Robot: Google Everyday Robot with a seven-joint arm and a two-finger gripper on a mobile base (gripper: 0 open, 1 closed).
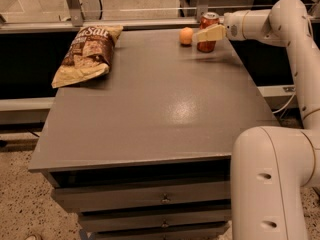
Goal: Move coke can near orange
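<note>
At far edge of table (150,109), hand (203,34) clasping upright coke can (209,20), beside orange (186,36)

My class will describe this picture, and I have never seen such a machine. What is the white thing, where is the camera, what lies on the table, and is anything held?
The white shape is a robot's one arm, rising at the lower right and bending round to the far edge of the grey table. At its end is the gripper, its hand. There is one picture, looking down over the table from its near side; where the camera is mounted is not known. On the table lie a brown chip bag at the far left and, at the far right, a small orange beside an upright red coke can. The gripper is at the can, across its front; whether it clamps the can cannot be told.
</note>
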